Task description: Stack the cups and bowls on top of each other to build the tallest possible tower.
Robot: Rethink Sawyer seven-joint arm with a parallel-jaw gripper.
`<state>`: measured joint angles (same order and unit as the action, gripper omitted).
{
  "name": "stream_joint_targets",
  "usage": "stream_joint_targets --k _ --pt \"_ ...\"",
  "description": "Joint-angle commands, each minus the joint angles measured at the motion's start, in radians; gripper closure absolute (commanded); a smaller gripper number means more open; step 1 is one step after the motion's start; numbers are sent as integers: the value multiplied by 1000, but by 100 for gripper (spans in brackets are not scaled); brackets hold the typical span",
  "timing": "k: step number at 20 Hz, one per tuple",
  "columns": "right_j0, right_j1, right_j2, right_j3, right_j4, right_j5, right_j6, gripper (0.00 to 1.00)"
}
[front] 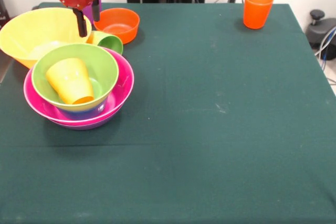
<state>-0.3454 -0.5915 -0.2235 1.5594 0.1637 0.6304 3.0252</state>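
Clearly, the gripper (88, 22), fingers apart and empty, hangs beside the yellow bowl (37, 32) behind the tower (79, 87) at left, whose yellow-orange cup (71, 81) lies tilted, so anything stacked on top would probably topple.

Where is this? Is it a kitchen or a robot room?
Probably a robot lab, not a kitchen. A red robot arm's tool hangs over a table with a dark green cloth, the bright plastic bowls look like toys, and cables trail by the wall at the side.
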Motion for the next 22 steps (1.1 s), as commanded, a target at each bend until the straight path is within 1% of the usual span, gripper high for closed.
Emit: stream_joint_targets --k 1,8,12,13,16,22 --pt "-69 -12 217 141 -190 -110 -369 0" --pt "-120 -34 314 165 -296 -112 -417 0" --pt "-140 -38 357 175 -356 -118 -466 0" --pt "-148 -36 376 181 -368 -112 -496 0" --pt "-165 -38 409 183 -401 -96 -532 0" --pt "-153 -35 441 189 -446 -92 -546 0"
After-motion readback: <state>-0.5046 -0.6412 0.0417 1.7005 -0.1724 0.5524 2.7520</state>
